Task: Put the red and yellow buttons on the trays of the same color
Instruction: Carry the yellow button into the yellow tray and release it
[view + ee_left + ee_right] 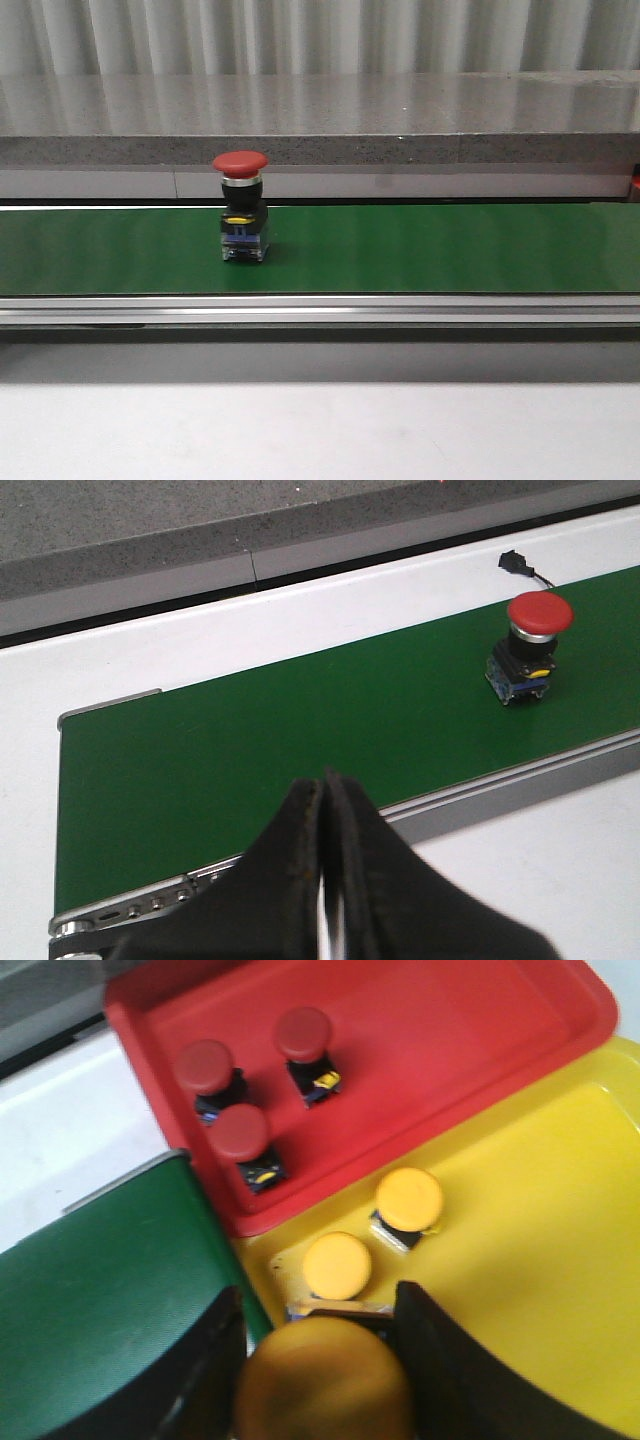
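Currently the right claw (320,1360) is clamped on a yellow button (325,1380), hovering over the near edge of the yellow tray (540,1260), where two yellow buttons (372,1232) already sit; three red buttons (250,1085) stand in the red tray (450,1050) at twelve o'clock. Next, I judge, comes lowering and releasing. The left claw (325,880) is pressed closed, empty. One red button (241,205) waits upright on the green belt (450,250).

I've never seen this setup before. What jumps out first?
A lone red button stands upright on the green belt. By the belt's end, three red buttons sit in a red tray and two yellow ones in a yellow tray, while the right end effector grips another yellow button.
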Controlling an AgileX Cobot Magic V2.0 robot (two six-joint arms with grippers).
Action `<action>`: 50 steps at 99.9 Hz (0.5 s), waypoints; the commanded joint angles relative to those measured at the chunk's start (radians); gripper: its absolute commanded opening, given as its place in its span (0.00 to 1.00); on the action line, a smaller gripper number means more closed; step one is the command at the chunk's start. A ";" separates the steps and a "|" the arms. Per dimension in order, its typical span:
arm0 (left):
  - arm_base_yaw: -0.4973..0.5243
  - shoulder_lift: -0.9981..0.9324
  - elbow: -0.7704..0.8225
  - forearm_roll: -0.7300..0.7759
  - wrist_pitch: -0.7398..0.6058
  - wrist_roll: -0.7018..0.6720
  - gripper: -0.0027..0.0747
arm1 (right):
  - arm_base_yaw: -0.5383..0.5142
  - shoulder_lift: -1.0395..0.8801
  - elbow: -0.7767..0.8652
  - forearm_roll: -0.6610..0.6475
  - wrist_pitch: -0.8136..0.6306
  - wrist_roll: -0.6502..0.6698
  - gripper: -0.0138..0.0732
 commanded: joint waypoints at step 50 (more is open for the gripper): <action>-0.008 0.003 -0.025 -0.024 -0.067 -0.002 0.01 | -0.140 0.053 0.059 -0.031 -0.182 0.043 0.42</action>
